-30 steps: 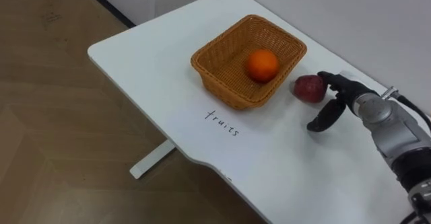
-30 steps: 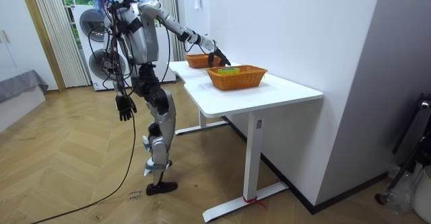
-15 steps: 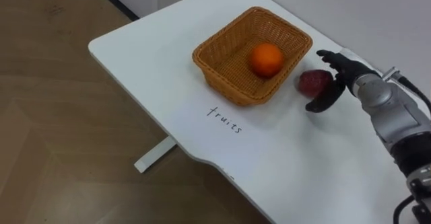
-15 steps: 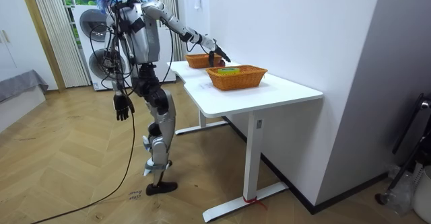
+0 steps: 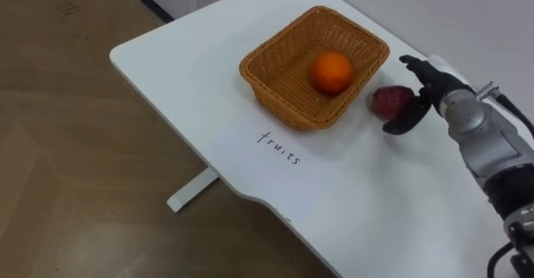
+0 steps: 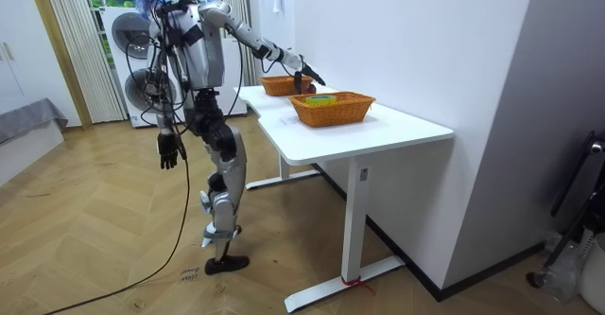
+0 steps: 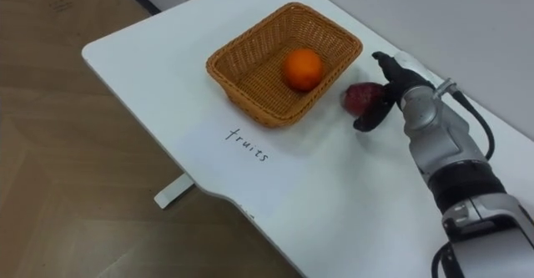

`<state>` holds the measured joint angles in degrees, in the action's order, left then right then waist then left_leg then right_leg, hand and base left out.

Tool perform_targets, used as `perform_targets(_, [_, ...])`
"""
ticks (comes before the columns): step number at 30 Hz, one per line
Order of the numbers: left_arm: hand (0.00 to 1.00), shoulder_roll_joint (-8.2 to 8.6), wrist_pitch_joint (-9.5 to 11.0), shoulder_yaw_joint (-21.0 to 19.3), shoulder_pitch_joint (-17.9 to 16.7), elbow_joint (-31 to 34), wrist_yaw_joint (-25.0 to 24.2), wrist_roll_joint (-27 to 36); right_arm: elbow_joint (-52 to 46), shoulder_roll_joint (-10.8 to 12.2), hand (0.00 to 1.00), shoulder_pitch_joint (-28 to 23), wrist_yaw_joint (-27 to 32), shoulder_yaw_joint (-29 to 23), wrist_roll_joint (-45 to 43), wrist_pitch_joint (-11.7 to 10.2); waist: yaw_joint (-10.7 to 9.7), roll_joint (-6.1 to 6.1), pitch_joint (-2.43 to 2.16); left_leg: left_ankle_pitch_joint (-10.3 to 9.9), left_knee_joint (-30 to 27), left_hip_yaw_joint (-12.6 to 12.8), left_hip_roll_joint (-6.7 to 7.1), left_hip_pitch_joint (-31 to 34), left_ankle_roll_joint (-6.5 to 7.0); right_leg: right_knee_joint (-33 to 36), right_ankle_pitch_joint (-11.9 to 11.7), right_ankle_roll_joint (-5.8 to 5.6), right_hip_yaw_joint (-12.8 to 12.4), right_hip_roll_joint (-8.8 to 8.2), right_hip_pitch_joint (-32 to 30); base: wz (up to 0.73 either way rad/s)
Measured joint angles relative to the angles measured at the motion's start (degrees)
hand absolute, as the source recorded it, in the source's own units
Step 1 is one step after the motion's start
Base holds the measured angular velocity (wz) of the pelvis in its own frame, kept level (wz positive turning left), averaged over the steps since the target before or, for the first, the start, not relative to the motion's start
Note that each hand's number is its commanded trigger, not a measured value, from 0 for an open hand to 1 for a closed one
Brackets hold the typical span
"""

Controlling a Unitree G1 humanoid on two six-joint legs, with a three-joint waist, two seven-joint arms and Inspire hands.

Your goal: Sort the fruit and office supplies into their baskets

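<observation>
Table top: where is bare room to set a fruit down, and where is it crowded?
Bare: the table corner left of the basket, and the stretch nearer than the "fruits" writing. Crowded: right of the basket, where the right robot hand brackets the red fruit.

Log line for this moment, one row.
step: grasp approach | right hand: open around red fruit on table | orange: in basket | left hand: hanging at side
</observation>
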<state>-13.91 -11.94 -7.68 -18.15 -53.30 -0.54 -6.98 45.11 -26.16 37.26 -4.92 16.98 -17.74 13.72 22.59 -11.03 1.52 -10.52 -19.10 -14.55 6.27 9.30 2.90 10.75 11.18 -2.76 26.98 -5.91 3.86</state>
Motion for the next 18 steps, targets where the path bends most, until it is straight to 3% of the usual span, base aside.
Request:
perform_targets(14, [0.00, -0.17, -0.1, 1.3, 0.5, 0.4, -0.2, 0.1, 2.6, -0.1, 0.00, 0.0, -2.3, 2.5, 0.7, 0.1, 0.0, 0.22, 0.16, 0.0, -0.2, -0.1, 0.04, 0.2, 0.02, 0.0, 0.0, 0.00, 0.1, -0.01, -0.1, 0.00])
perform_targets(18, [0.00, -0.36, -0.1, 2.3, 1.3, 0.4, -0.6, 0.2, 2.9, -1.0, 0.00, 0.0, -2.3, 4.4, 1.3, 0.0, 0.8, 0.20, 0.15, -0.1, -0.3, 0.1, -0.03, 0.1, 0.03, 0.0, 0.0, 0.00, 0.1, 0.01, 0.0, 0.00])
